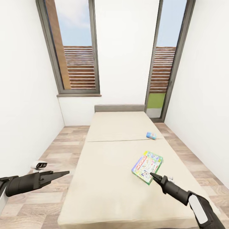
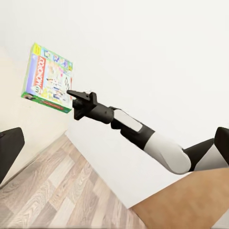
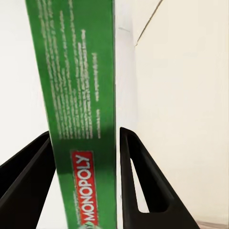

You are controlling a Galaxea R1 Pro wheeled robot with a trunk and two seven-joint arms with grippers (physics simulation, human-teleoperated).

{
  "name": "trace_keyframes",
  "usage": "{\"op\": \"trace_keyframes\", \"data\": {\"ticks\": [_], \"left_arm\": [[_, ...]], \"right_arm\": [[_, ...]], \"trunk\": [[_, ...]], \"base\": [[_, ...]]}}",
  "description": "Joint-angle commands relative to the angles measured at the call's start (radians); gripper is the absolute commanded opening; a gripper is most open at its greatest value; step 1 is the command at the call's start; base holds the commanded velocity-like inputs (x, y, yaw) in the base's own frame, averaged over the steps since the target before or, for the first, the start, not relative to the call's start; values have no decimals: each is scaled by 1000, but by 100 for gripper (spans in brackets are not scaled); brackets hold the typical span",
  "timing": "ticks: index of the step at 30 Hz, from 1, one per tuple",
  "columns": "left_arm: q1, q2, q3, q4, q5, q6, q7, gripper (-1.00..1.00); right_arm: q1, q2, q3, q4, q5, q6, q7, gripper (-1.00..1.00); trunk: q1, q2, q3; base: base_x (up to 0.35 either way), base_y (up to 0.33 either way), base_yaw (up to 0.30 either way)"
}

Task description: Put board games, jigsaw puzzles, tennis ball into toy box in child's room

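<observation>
Wood-plank flooring (image 1: 47, 203) is running along the bottom left of the head view, and white walls are closing in a narrow room on both sides. Nearest the camera, the left gripper (image 1: 65, 173) is reaching in from the lower left edge over the floor beside the bed, holding nothing; its fingers are wide open. At the lower right, the right gripper (image 1: 152, 175) is at the near edge of the Monopoly board game (image 1: 147, 163), which is showing against the beige bed (image 1: 108, 184), right of centre. The right wrist view is showing the box's green side (image 3: 83, 95) standing between the two black fingers (image 3: 143, 191), a sliver of gap on one side, so the jaws are around the box, but whether they are squeezing it isn't clear. In the left wrist view the same game (image 2: 47, 78) is showing at the upper left with the right gripper (image 2: 71, 93) at its edge. Further up the bed, a small blue box (image 1: 151, 135) is lying near the right edge. Beyond that, the grey headboard (image 1: 119, 108) is sitting against the far wall between two tall windows (image 1: 78, 47).
</observation>
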Motion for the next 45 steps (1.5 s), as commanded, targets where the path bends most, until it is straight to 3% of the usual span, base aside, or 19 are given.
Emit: {"op": "trace_keyframes", "data": {"ticks": [1, 6, 10, 21, 30, 37, 45], "left_arm": [[0, 2, 0, 0, -1, 11, -4, 100], [-1, 10, 1, 4, -2, 11, -4, 100], [-1, 11, 1, 5, -7, 11, -4, 100], [-5, 11, 2, 6, -34, 11, -4, 100], [-8, 12, 1, 6, -35, 11, -4, 100], [-8, 12, 1, 6, -35, 11, -4, 100], [-8, 13, 1, 6, -35, 11, -4, 100]], "right_arm": [[-1, -1, 2, -15, 18, 4, 2, -100], [-1, -12, 9, -142, 113, 49, 7, -100], [6, -24, 7, -180, 131, 58, 13, -100], [15, -36, 0, -195, 136, 64, 102, -100], [16, -33, -46, -199, 136, 83, 111, -100], [16, -24, -52, -229, 136, 97, 111, -100], [16, -33, -55, -235, 135, 99, 111, -100]], "trunk": [[-4, 7, 2], [-23, 42, 18], [-38, 70, 30], [-81, 147, 65], [-115, 210, 93], [-142, 259, 115], [-173, 315, 140]], "base": [[0, 0, 0], [0, 0, 0], [0, 0, 0], [0, 0, 0], [-1, 0, 0], [-166, 0, 0], [-67, 0, 0]]}}
